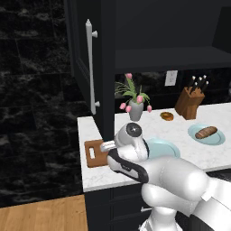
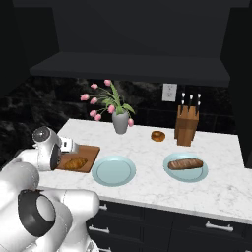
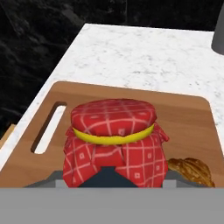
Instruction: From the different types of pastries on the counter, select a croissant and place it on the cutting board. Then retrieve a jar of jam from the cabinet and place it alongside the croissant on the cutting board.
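Over cutting board [image 3: 183, 109]: pincer [image 3: 114, 173] clamps jam jar [image 3: 114, 140]; unlabelled.

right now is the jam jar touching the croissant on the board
Cannot tell. In the hand view the jar of jam overlaps the croissant on the cutting board, hiding any gap or contact between them.

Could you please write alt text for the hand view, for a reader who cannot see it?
A jam jar capped in red checked cloth with a yellow band sits close up over the wooden cutting board, a croissant beside it. White marbled counter lies beyond.
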Controlling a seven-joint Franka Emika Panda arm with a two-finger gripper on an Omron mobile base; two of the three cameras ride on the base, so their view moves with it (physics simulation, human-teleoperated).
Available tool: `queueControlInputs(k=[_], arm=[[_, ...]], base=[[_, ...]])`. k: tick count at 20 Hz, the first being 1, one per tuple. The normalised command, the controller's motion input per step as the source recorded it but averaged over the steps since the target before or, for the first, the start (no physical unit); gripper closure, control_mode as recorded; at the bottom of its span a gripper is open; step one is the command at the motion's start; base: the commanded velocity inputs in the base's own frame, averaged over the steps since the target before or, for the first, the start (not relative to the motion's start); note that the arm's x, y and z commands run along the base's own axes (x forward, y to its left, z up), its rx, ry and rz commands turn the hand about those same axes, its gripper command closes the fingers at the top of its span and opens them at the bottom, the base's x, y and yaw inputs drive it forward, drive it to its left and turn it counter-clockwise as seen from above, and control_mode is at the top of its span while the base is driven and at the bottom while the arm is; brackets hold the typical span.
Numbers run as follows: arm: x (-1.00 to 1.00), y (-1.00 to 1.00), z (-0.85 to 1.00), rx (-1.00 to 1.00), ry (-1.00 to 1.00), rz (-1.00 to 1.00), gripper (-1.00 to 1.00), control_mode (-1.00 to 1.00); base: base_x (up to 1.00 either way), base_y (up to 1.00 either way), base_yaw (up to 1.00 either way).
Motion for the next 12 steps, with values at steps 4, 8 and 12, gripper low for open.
queueControlInputs(k=[4, 8, 12], arm=[[0.08, 0.01, -0.4, 0.0, 0.0, 0.0, 1.0, -1.0], [0.09, 0.0, -0.36, 0.0, 0.0, 0.0, 1.0, -1.0], [0.04, 0.0, -0.27, 0.0, 0.0, 0.0, 1.0, -1.0]], base=[[0.0, 0.0, 0.0], [0.0, 0.0, 0.0], [0.0, 0.0, 0.0]])
